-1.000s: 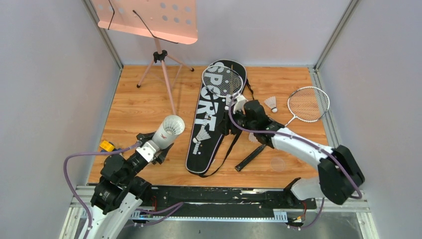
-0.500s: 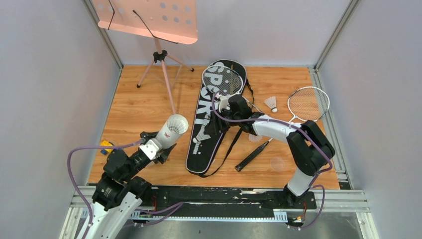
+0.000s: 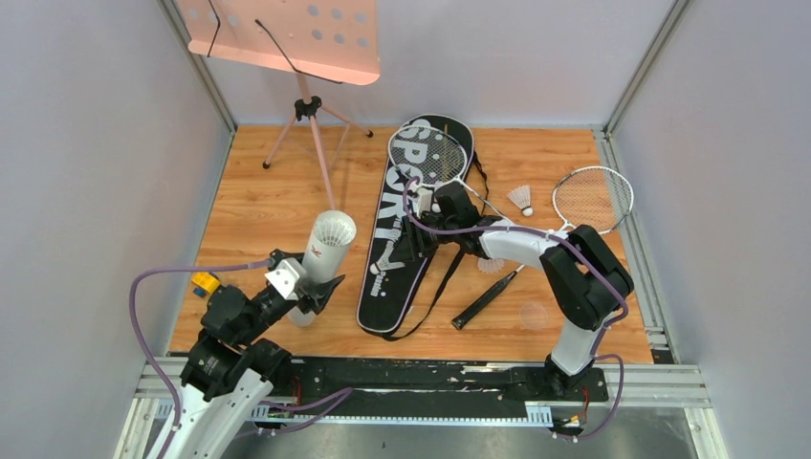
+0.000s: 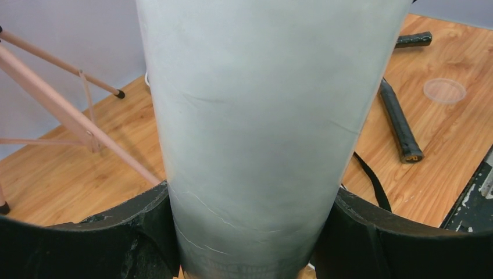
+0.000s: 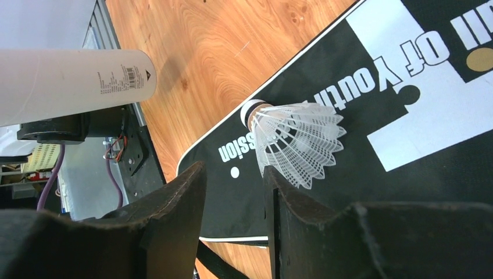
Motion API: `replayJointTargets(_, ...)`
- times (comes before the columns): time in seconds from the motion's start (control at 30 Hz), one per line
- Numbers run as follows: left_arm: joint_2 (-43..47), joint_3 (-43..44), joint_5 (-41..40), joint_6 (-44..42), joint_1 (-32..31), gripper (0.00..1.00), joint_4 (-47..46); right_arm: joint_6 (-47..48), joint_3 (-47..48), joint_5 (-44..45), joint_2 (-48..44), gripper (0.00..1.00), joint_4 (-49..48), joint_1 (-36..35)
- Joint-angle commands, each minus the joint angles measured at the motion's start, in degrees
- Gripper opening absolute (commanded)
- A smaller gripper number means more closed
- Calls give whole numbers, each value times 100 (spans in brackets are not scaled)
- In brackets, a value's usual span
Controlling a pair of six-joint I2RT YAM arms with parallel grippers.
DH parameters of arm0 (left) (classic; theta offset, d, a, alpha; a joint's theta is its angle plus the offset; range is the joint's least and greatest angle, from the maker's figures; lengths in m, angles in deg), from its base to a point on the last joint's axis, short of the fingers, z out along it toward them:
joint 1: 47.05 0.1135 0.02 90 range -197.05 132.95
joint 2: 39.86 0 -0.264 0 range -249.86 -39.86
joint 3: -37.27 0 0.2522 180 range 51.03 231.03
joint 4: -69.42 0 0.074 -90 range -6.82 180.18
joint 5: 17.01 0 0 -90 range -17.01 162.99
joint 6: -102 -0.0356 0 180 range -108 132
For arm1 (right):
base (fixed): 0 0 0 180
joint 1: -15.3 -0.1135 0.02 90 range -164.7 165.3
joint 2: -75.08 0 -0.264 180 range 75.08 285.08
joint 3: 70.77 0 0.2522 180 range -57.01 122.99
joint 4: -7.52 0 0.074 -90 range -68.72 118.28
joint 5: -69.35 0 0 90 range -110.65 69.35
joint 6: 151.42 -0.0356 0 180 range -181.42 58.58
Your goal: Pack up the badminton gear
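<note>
The wood-grain bench (image 3: 258, 210) carries everything. At its far left stands a pink perforated music stand on tripod legs (image 3: 287, 38). Down the middle lies the long black racket-shaped bag with white SPORT lettering (image 3: 387, 287). A slim silver racket with white strings (image 3: 428, 153) rests with its head on the bag's far end. A second silver racket (image 3: 593, 199) lies on the bench at the far right, well apart from the bag.

Near the front left, the long white tube (image 3: 323, 251) stands close to upright with its open mouth up. The left gripper (image 3: 308, 285) has its jaws clenched around the tube's lower part.

The right gripper (image 5: 234, 174) hangs over the middle of the bag. Its jaws stand a little apart with nothing between them. A small white plastic shuttlecock (image 5: 296, 142) lies on the bag just past its fingertips. Another white shuttlecock (image 3: 520, 198) sits on the bench between the two racket heads.

A round clear plastic lid (image 3: 534, 314) lies near the front right. A small yellow and blue toy (image 3: 205, 283) sits at the left edge.
</note>
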Motion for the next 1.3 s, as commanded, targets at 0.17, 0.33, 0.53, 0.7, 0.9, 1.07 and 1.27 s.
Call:
replayJointTargets(0.17, 24, -1, 461, -33, 7, 62, -334, -127, 279, -193, 194, 42, -421, 73)
replayJointTargets(0.33, 79, -23, 575, -59, 7, 62, -326, -201, 398, -183, 360, 45, -416, 74)
replayJointTargets(0.53, 3, -16, 620, -59, 7, 62, -298, -261, 262, -55, 269, 13, -614, 69)
replayJointTargets(0.7, -90, -29, 706, -47, 7, 61, -329, -171, 16, 215, -412, 0, -622, 116)
replayJointTargets(0.9, -165, 4, 666, -46, 11, 61, -266, 100, -138, 527, -1659, 0, -375, 144)
replayJointTargets(1.07, -350, 7, 820, -2, 7, 61, -286, 788, -131, 775, -2719, 0, -80, 146)
replayJointTargets(1.27, -587, 88, 689, -31, 13, 61, -132, 1190, 378, 1370, -3928, 0, 390, 142)
